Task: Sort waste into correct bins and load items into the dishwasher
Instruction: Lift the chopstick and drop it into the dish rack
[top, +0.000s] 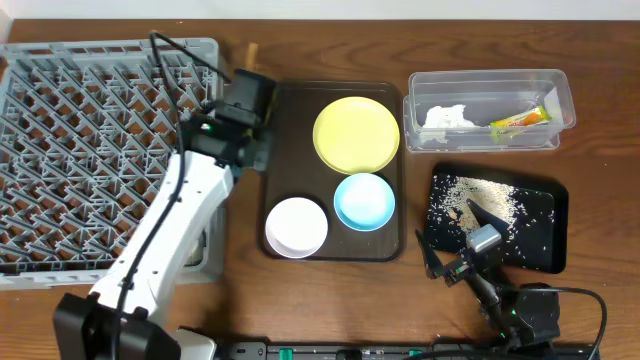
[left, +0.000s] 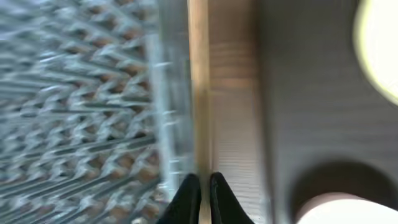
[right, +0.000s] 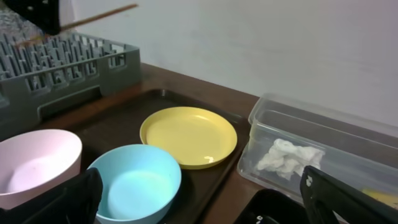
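So the left gripper is clenched on the chopsticks, right over the gap between the dish rack and the brown tray. The wrist view is blurry, so I can't tell the two sticks apart. I'd guess they're super light and stiff but thin and smooth, so they could easily roll or scissor. Grabbing across both near the middle seems safest, and then they have to lie flat so they don't drop through the lattice. The right gripper is spread wide with nothing in it, hanging at the near edge of the surface by the black tray, which has the rice crumbs scattered in it. The brown tray holds the white bowl nearest, then the blue bowl, then the yellow plate; all look empty. Farthest back, the clear tub has the napkin and the wrapper in it. The rack looks empty from above.
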